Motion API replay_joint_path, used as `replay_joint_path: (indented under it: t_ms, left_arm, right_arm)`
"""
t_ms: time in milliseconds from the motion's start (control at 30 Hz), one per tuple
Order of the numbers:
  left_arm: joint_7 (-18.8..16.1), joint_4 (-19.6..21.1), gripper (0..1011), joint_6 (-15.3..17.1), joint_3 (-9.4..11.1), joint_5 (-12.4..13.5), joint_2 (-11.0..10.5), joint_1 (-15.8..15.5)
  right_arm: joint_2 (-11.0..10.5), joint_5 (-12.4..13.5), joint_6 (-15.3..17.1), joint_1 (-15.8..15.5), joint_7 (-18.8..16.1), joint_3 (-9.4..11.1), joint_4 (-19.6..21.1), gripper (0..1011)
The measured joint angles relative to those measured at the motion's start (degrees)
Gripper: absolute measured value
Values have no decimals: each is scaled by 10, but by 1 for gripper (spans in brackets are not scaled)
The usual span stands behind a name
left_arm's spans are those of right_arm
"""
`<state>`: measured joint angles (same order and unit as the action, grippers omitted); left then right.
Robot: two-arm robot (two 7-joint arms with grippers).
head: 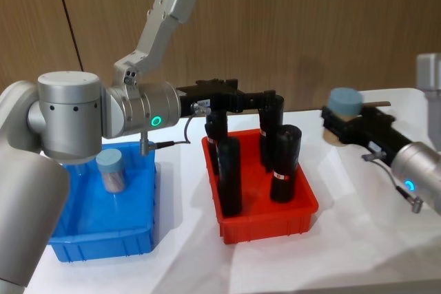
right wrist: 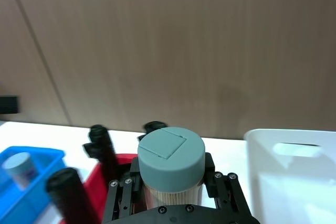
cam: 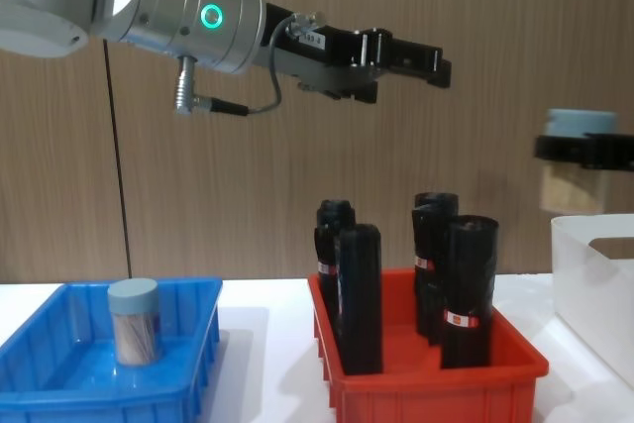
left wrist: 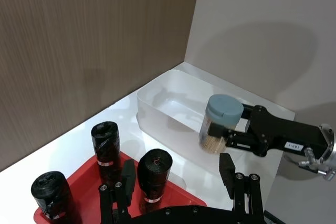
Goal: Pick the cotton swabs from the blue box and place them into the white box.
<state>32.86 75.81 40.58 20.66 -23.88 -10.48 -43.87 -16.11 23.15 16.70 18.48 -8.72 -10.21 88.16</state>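
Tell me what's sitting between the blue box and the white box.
The red tray holding tall black bottles stands between the blue box and the white box. The chest view shows this from the side.

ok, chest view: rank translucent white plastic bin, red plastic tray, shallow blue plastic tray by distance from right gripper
1. The translucent white plastic bin, right edge, beneath the right gripper gripping a clear cotton swab jar.
2. The red plastic tray, centre.
3. The shallow blue plastic tray, far left.
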Motion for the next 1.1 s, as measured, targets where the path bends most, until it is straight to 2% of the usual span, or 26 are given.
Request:
replay_joint_path:
  t_ms: [267,467,667,767,800,1000,1033,1100]
  left_arm:
    - [0,0,1004,0,0,0,0,0]
    - [0,0,1004,0,0,0,0,0]
    - [0,0,1004,0,0,0,0,0]
    - [0,0,1004,0,0,0,0,0]
    - [0,0,1004,0,0,0,0,0]
    - [0,0,1004,0,0,0,0,0]
    - [0,0,1004,0,0,0,0,0]
    - [0,0,1004,0,0,0,0,0]
  right_arm:
    - [-16,-4,-5,0,26,17,-15,675]
    - [-22,-16,-9,15,34,26,-52,675]
    - [-24,-34,-15,41,35,30,-104,675]
    - [-23,-46,-17,59,33,30,-142,675]
    - [-23,-46,-17,59,33,30,-142,675]
    - [-17,-70,-23,99,24,28,-221,675]
    - [-17,-70,-23,99,24,28,-221,675]
    - [-15,-77,-25,113,20,26,-248,675]
